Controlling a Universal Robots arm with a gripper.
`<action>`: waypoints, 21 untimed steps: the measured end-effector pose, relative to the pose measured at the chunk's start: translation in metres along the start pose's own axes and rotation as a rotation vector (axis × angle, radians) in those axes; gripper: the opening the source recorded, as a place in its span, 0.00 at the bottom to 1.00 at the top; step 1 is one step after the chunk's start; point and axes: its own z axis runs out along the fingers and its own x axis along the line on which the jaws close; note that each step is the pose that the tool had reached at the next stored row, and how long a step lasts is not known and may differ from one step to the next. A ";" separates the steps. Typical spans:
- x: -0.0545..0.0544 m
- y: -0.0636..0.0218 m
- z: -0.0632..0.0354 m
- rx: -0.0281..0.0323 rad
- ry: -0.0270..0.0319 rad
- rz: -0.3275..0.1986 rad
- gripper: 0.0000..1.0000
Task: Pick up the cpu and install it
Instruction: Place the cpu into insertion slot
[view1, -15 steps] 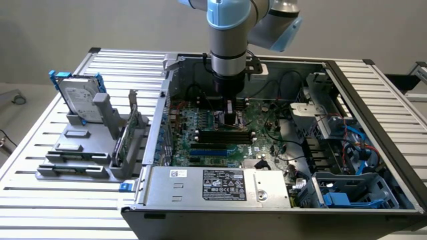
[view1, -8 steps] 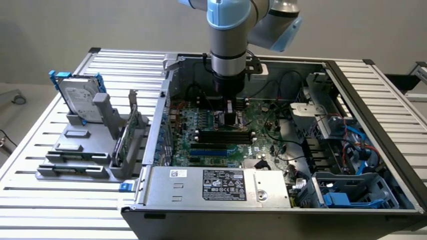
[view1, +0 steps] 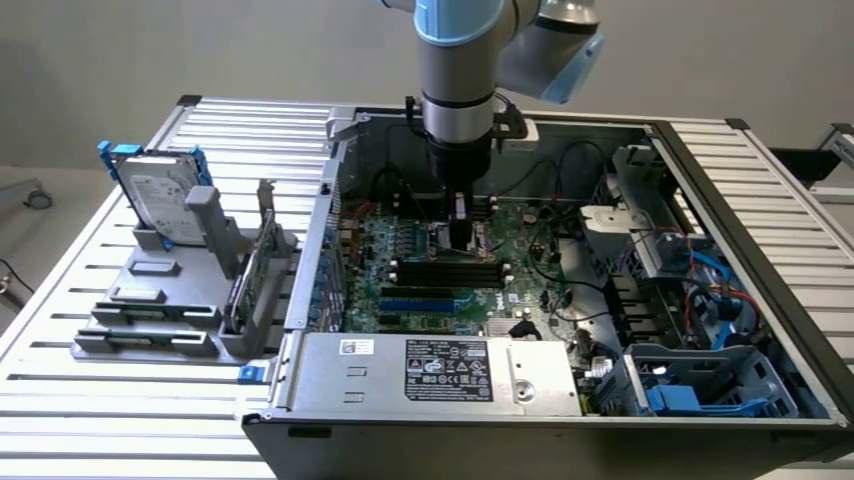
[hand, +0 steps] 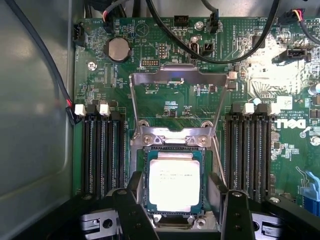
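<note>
Nearest us, the hand is spread, its dark fingers on either side of the cpu. The cpu lies flat in the socket. The fingers do not touch its edges. Beyond it, the hinged metal frame is raised between the memory slots. In the exterior view, the arm reaches into the computer case on the counter, and its tip is hard to make out against the motherboard.

A hard drive is standing in a grey rack beside the open computer case; a power supply is sitting inside.
</note>
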 end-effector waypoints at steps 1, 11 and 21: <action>0.000 0.0000 -0.0020 0.0002 0.0002 0.000 0.62; 0.000 -0.0232 -0.0154 0.0018 0.0068 0.001 0.24; 0.000 -0.0406 -0.0223 0.0017 0.0099 0.001 0.11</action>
